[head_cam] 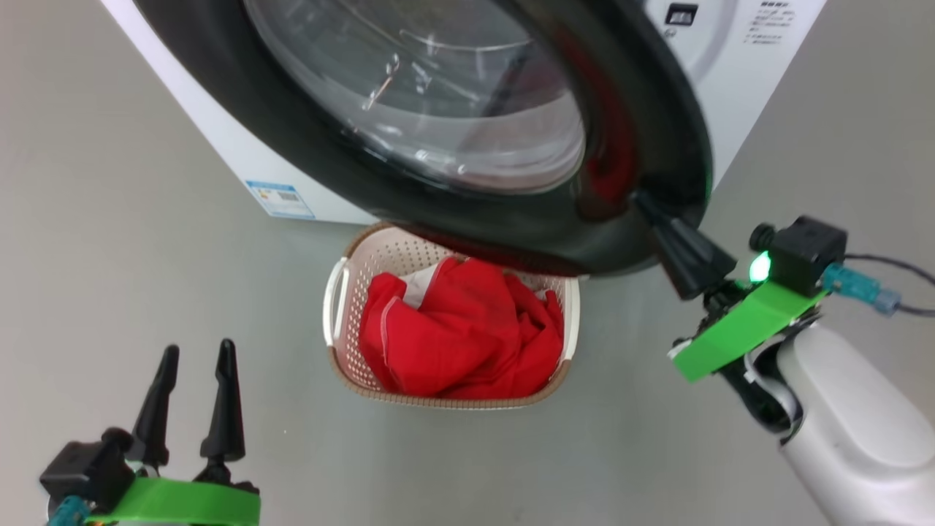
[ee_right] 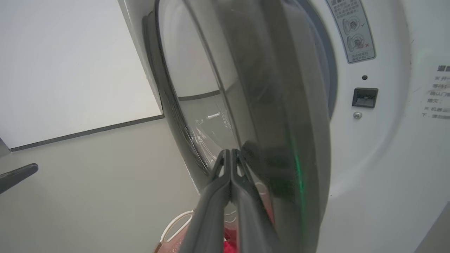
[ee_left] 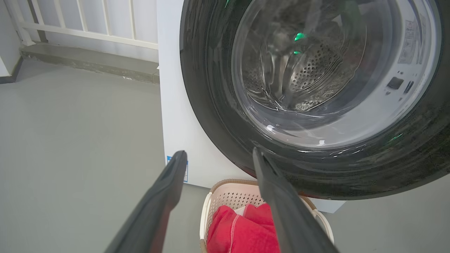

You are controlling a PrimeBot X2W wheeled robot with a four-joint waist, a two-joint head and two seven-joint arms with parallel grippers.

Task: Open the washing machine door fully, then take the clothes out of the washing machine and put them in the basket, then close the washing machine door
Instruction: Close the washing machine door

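Lowest in the head view, the left end effector [head_cam: 199, 349] hangs over the grey floor [head_cam: 109, 256] at the lower left. Its two dark fingers [ee_left: 168, 189] are spread wide and hold nothing. It is well apart from the basket [head_cam: 387, 256] to its right.

That basket stands on the floor just in front of the machine [head_cam: 738, 95], and the red clothes [head_cam: 453, 336] lie bundled inside it, with a bit of white showing near the far side. From the left wrist, the clothes [ee_left: 242, 232] show between the spread fingers, low in the basket [ee_left: 228, 196].

Above, the door [head_cam: 438, 109] stands partly open. Its black ring overhangs the basket's far rim and hides that edge. A blue sticker [head_cam: 281, 199] sits at the machine's lower left corner. Through the glass, the left wrist view shows the steel drum [ee_left: 309, 70]. A white railing [ee_left: 88, 31] runs behind at the left.

At the right, the right end effector [head_cam: 644, 199] has its fingers pressed together with nothing between them. Its tips meet the door's black rim at the lower right. In the right wrist view, the end effector [ee_right: 230, 153] lies against the door, which is seen nearly edge-on. Further right, a latch slot [ee_right: 365, 97] shows on the white front.
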